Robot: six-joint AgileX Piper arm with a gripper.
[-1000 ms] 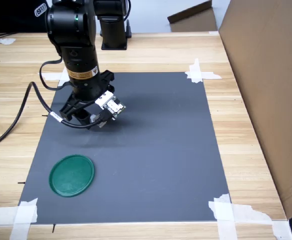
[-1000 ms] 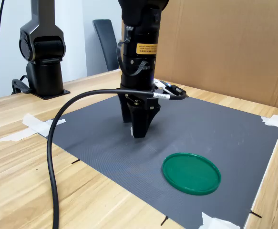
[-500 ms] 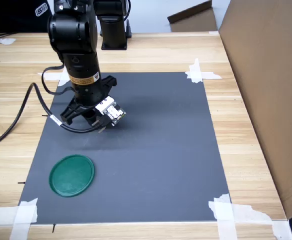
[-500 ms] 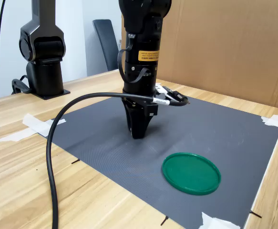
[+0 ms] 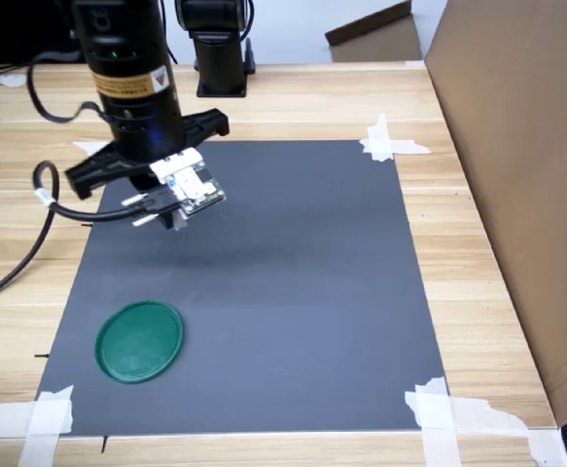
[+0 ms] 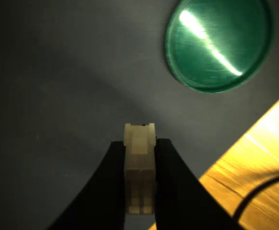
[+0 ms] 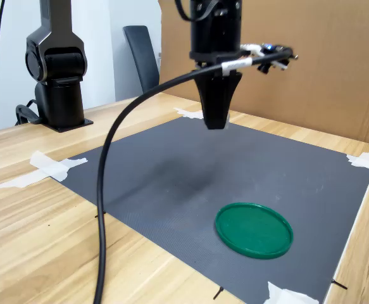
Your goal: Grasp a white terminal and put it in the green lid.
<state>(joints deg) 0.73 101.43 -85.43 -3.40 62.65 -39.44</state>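
The white terminal (image 6: 139,165) is a small blocky piece pinched upright between the two dark fingers in the wrist view. My gripper (image 6: 139,143) is shut on it and hangs high above the dark mat (image 5: 293,272). In the second exterior view the gripper (image 7: 216,123) points straight down, and the terminal cannot be made out there. The green lid (image 5: 139,341) lies flat on the mat near the front left corner in the first exterior view, apart from the gripper. It also shows as the green lid (image 7: 254,229) in the second exterior view and the green lid (image 6: 219,43) in the wrist view, with nothing in it.
White tape strips (image 5: 392,144) hold the mat's corners to the wooden table (image 5: 478,282). A cardboard wall (image 5: 516,146) stands along the first exterior view's right. A second black arm base (image 7: 54,69) stands at the back. A black cable (image 7: 108,190) droops from the wrist.
The arm has risen from just above the mat to well above it, drifting a little toward the first exterior view's left. The fingers have closed on the terminal. The lid has not moved.
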